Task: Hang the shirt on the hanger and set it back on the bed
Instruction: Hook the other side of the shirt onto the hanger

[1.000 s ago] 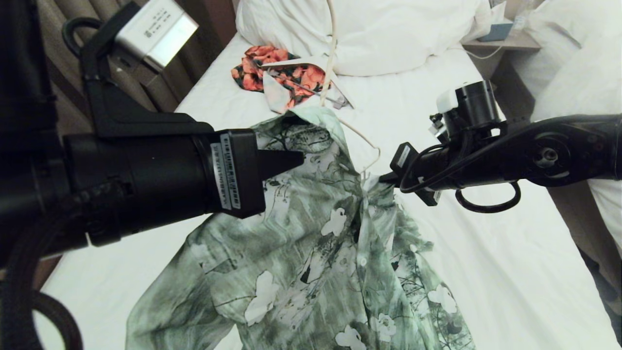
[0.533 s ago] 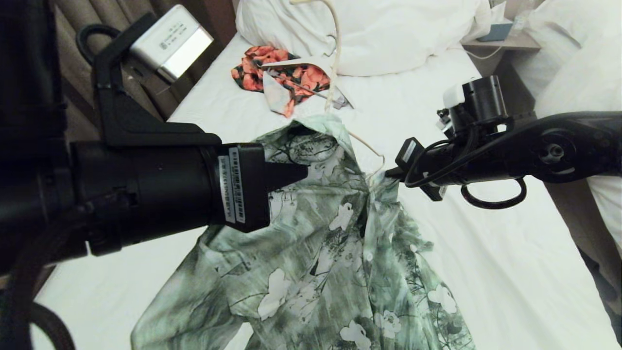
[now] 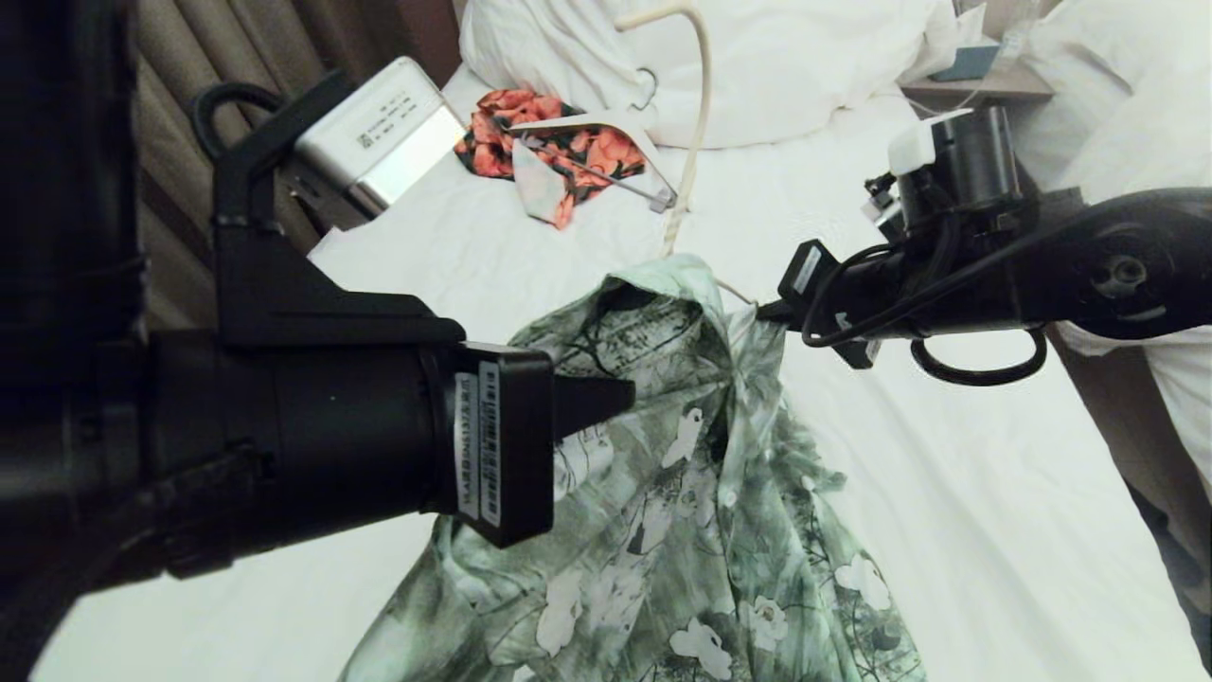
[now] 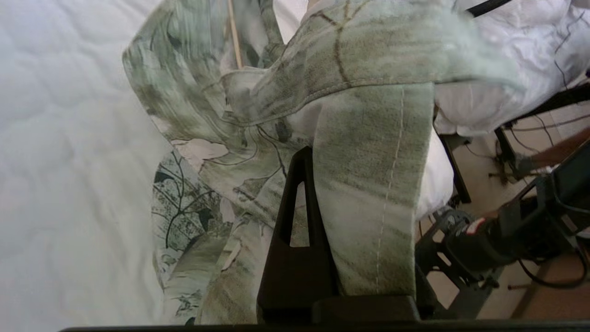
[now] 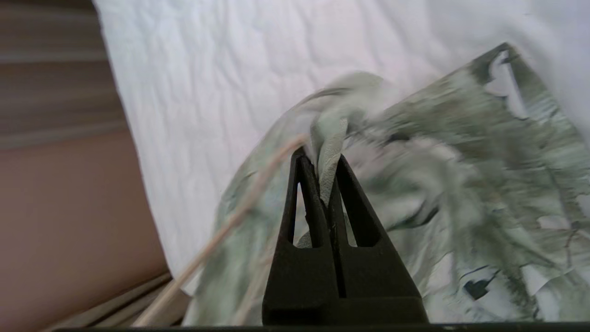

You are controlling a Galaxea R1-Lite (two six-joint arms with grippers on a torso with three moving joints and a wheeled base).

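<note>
The green-and-white floral shirt [image 3: 682,474] hangs gathered between my two grippers above the white bed [image 3: 947,493], its lower part trailing on the sheet. My left gripper [image 3: 625,398] is shut on the shirt's left shoulder; in the left wrist view the cloth [image 4: 368,193] drapes over my left gripper [image 4: 318,157] and hides one finger. My right gripper [image 3: 762,308] is shut on a fold by the collar, seen pinched in my right gripper [image 5: 322,161]. The cream wire hanger [image 3: 699,123] rises from the collar, hook upward; its wire [image 5: 239,203] runs beside the right fingers.
An orange-and-black garment [image 3: 559,152] with a white clip hanger [image 3: 606,128] lies near the pillow and duvet [image 3: 776,66]. A nightstand [image 3: 985,80] and a second bed [image 3: 1136,123] stand at the right. Curtains [image 3: 218,47] hang at the left.
The shirt has shifted down and to the right in the head view. The collar has bunched tighter, and the hanger hook has swung right with it.
</note>
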